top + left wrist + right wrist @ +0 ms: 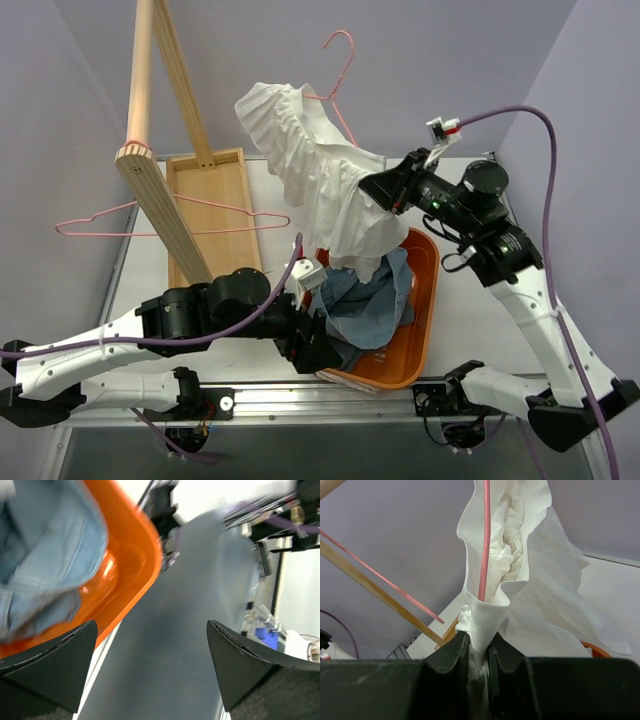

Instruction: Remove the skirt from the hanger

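The white ruffled skirt point(325, 190) hangs in the air over the table with the pink hanger point(342, 75) still inside it; the hook sticks out at the top. My right gripper point(378, 187) is shut on the skirt's waistband. In the right wrist view the fabric point(520, 575) is pinched between the jaws point(479, 647), and the pink hanger wire point(484, 540) runs up inside the waistband fold. My left gripper point(318, 356) is in the air above the near rim of the orange basket. It is open, with nothing between its fingers point(152, 625).
An orange basket point(418, 320) point(137, 555) holds blue denim clothes point(370, 300) point(45, 555). A wooden rack point(160, 190) stands at the back left with a second pink hanger point(150, 212) on it, above a wooden tray point(212, 205).
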